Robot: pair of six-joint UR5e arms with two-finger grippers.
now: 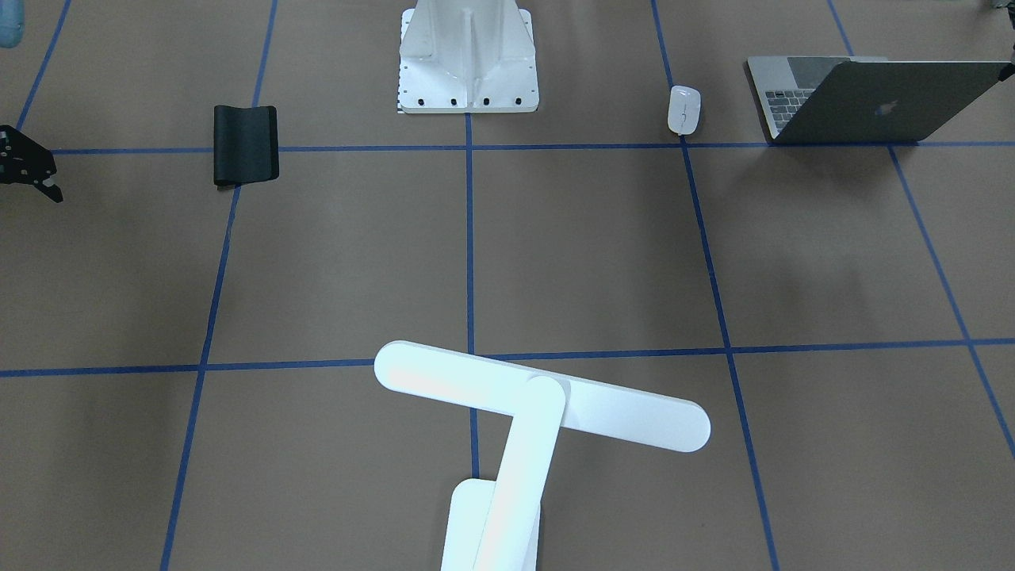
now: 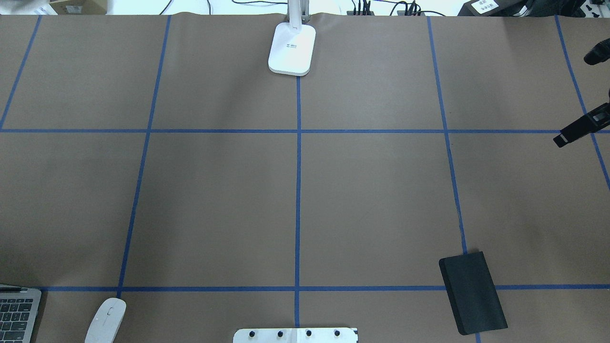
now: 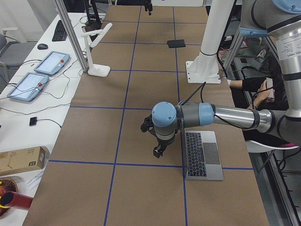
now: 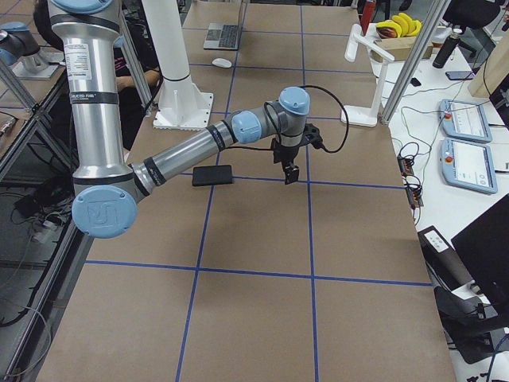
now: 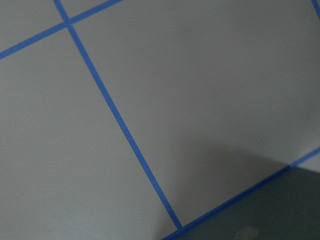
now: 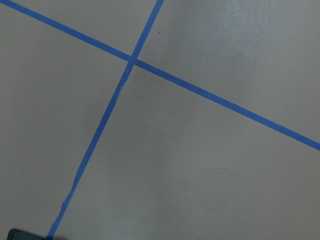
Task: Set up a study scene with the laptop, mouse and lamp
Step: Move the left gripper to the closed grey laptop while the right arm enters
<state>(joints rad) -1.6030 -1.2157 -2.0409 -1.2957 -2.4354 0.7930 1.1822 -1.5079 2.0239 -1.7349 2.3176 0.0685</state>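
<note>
Overhead exterior view puts the open laptop (image 2: 19, 309) at the near-left corner, the mouse (image 2: 107, 321) just to its right and the lamp (image 2: 291, 47) far-centre. The laptop is likely heavy, stiff, slick metal — take its base edge, not the hinged lid. The mouse looks light and slippery — pinch its long sides. The left gripper (image 3: 158, 151) hovers beside the laptop, the right gripper (image 4: 289, 173) at the right. Neither visibly holds anything, and their fingers are spread wide open.
</note>
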